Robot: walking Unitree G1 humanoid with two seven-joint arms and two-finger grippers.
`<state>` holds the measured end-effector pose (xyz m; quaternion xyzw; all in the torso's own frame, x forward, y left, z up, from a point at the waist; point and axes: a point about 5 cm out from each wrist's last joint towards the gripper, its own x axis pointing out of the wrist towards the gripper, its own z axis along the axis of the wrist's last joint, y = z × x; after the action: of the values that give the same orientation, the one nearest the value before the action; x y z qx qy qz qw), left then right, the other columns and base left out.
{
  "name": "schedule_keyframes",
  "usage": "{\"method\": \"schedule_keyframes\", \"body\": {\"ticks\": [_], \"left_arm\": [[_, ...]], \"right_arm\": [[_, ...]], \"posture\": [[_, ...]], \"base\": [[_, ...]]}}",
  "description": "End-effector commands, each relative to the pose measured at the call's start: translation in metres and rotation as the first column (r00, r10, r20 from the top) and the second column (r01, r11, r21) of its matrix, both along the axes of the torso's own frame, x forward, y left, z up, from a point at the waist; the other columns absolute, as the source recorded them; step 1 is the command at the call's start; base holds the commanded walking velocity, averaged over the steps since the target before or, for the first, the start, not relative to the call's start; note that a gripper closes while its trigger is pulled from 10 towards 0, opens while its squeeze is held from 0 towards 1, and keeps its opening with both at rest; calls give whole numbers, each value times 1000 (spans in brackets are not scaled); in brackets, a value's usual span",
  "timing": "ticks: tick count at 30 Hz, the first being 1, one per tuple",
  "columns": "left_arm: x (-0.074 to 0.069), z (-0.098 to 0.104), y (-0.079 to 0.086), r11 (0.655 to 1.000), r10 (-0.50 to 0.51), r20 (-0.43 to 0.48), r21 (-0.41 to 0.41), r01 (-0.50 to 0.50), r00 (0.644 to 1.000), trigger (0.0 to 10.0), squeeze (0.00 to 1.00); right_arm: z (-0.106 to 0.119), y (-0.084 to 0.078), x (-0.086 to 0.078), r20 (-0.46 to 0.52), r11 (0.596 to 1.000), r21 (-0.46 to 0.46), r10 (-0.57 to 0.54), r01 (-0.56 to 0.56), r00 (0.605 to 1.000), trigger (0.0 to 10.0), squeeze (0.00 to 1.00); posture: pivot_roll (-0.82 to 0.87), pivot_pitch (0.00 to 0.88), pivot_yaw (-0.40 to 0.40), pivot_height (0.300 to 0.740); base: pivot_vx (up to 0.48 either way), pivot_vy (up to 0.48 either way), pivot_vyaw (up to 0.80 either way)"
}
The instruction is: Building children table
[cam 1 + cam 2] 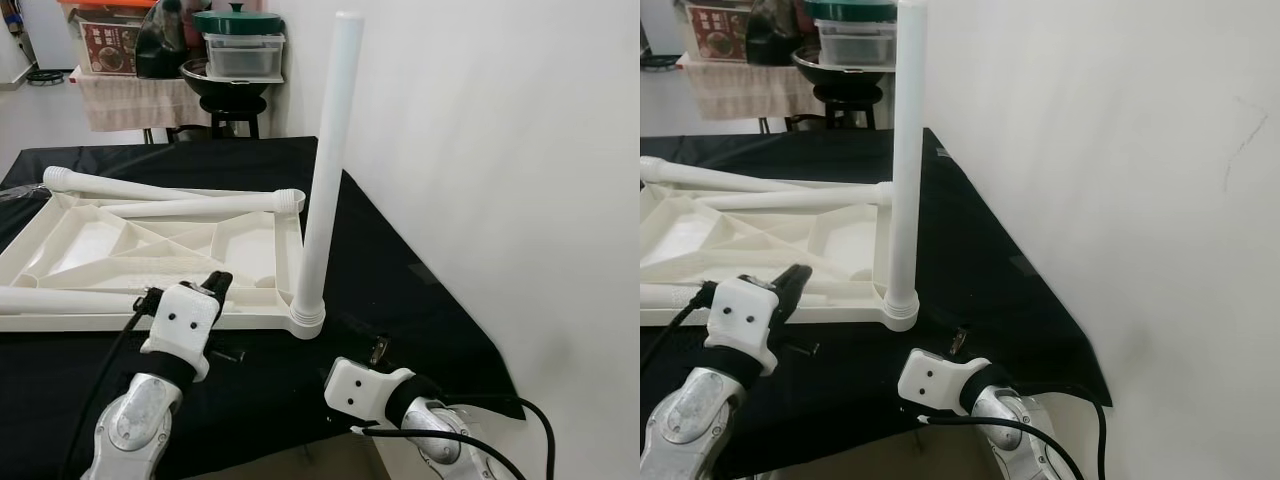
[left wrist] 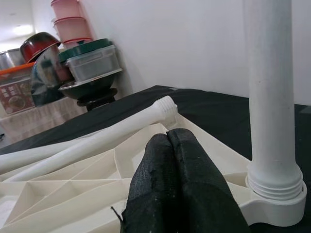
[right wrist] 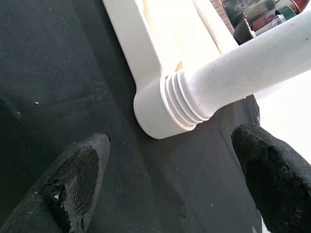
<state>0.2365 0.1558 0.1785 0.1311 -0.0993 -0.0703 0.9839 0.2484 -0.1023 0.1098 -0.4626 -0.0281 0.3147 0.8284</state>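
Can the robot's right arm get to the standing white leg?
Probably yes. The right tool is open, facing the upright leg near its threaded base, with bare black cloth between them.

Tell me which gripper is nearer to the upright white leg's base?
Right. The right gripper, fingers open, faces the upright leg's base just before it; the left gripper, shut, rests over the tabletop's edge, farther off.

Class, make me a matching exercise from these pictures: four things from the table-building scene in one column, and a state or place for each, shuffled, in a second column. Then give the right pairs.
Things:
1. upright leg
2. loose leg
3. left gripper
4. right gripper

States or places:
A. fingers wide apart, facing the corner socket
B. lying across the upturned tabletop
C. fingers pressed together, over the tabletop's near edge
D. standing in the corner socket

Pairs: 1-D, 2-B, 3-C, 4-A
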Motion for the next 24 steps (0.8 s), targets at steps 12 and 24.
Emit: {"method": "schedule_keyframes", "body": {"ticks": [12, 24], "left_arm": [[2, 1, -2, 999, -39, 6, 6, 39, 999, 10000, 0], [2, 3, -3, 999, -51, 15, -5, 51, 999, 10000, 0]], "right_arm": [[-2, 0, -2, -16, 1000, -2, 4, -4, 1000, 10000, 0], [-1, -1, -4, -17, 1000, 0, 3, -3, 1000, 10000, 0]], "posture": [[48, 0, -72, 740], [45, 0, -66, 740]], "base": [[0, 0, 0], [0, 0, 0]]}}
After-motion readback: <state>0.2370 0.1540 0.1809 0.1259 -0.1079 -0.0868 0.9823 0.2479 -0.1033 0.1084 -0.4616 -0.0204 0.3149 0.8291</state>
